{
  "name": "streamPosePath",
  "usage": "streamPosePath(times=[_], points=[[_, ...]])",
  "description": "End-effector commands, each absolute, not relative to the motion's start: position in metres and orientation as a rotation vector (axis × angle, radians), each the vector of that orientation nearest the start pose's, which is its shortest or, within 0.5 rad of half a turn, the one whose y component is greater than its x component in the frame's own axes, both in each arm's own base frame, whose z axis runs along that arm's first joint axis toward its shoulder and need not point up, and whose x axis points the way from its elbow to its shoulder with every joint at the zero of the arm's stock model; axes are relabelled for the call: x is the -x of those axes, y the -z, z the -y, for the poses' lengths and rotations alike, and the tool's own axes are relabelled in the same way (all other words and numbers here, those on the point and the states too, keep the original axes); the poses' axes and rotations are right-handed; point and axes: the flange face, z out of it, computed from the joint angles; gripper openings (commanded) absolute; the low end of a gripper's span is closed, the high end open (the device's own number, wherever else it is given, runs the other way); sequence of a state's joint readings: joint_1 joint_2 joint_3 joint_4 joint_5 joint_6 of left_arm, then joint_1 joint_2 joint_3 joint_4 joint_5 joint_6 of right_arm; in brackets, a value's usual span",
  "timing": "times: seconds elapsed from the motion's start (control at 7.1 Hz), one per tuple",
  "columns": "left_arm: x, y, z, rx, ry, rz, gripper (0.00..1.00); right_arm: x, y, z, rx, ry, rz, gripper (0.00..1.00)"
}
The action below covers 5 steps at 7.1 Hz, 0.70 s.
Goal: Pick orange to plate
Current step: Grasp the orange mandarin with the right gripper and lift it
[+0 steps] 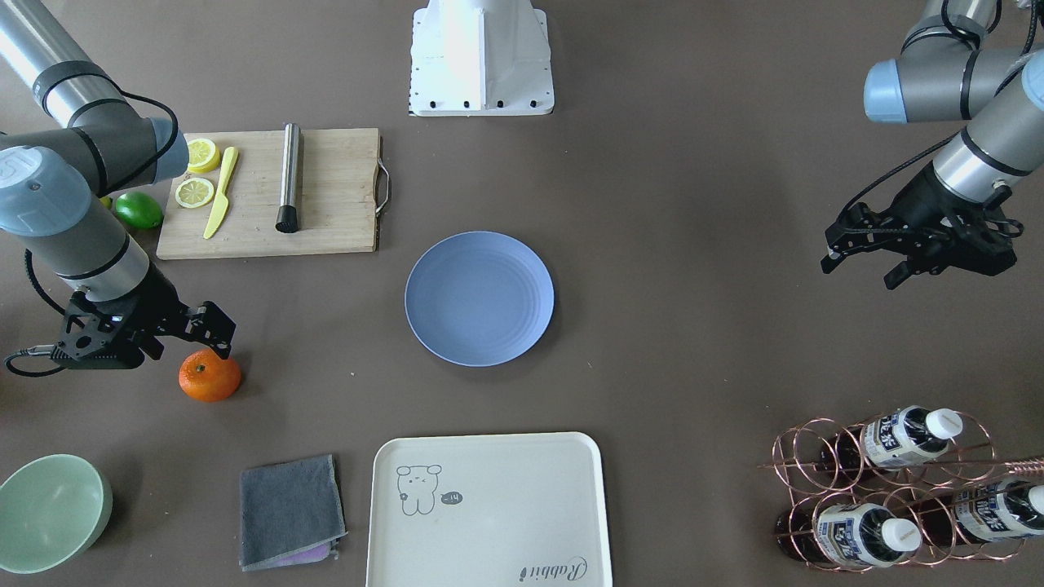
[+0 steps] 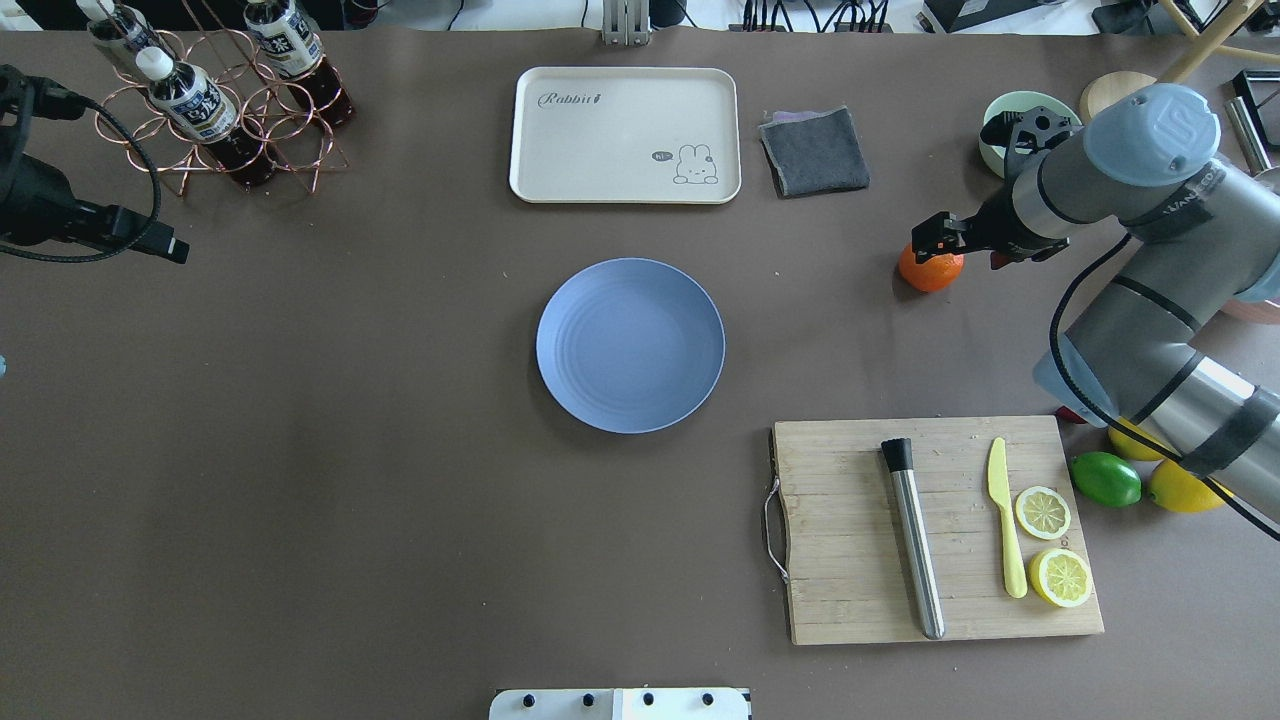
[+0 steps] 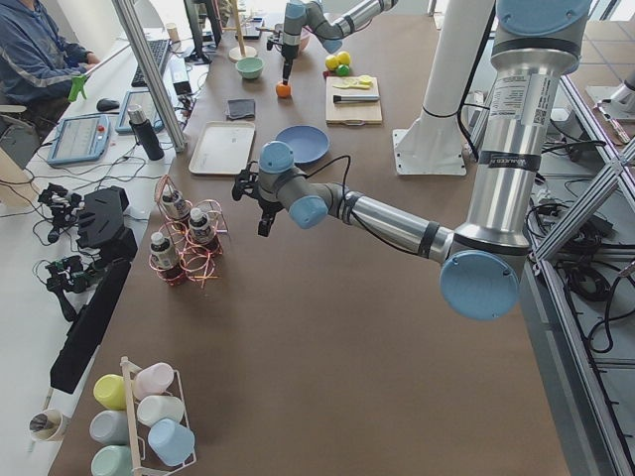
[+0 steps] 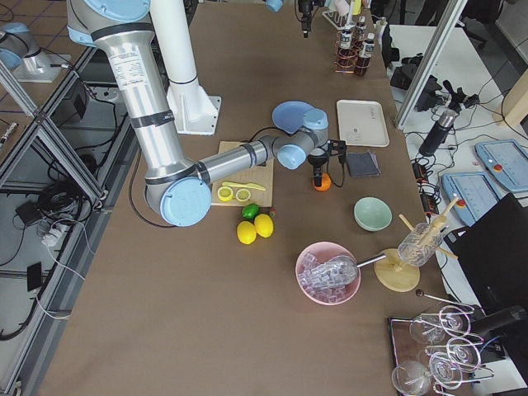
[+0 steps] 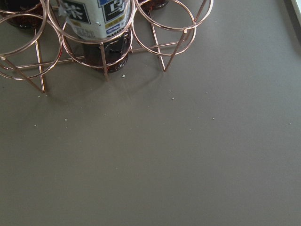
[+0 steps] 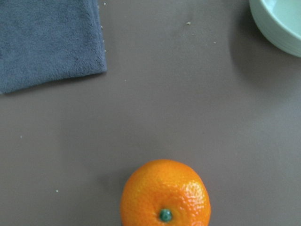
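orange: the orange (image 1: 210, 375) is sitting on the bare desk (image 1: 693, 244), stem dimple up, out toward the robot's right end. It's well apart from the plate, with open desk between them.
plate: the periwinkle plate (image 1: 479, 298) is about mid-desk, lying flat, between the cutting board and the cream tray.
right claw: the right claw (image 1: 189, 350) hangs right over the orange with its fingers spread. From the front view one finger looks to be just above the fruit's top edge, and nothing is gripped. Can't tell if it's actually touching the peel.
right wrist cam: shows the orange at bottom centre, the grey cloth (image 6: 47, 42) upper left and the mint bowl (image 6: 280, 23) upper right. No fingers in that shot.
left claw: the left claw (image 1: 860, 271) is way over at the other end, fingers apart, holding nothing, hovering above the desk near the copper bottle rack (image 1: 889, 489).
near the orange: the cloth and bowl lie past it on the operators' side. The cutting board (image 1: 326, 196), with lemon slices (image 1: 196, 192), a yellow knife (image 1: 220, 192) and a steel rod (image 1: 289, 178) on it, is on the robot's side.
tray: the cream tray (image 1: 489, 509) sits at the operators' edge, beside the cloth.
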<state>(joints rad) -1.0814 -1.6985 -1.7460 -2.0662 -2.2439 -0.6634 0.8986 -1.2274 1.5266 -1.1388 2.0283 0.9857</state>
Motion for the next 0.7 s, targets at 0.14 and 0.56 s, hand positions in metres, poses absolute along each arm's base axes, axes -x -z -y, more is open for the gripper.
streamPosePath(times=[0.14, 0.56], points=[[-0.196, -0.450, 0.521, -0.295, -0.105, -0.949, 0.98, 0.357, -0.443, 0.590, -0.159, -0.119, 0.815, 1.00], [-0.196, -0.448, 0.522, -0.300, -0.097, -0.947, 0.98, 0.352, -0.470, 0.582, -0.157, -0.063, 0.785, 1.00]])
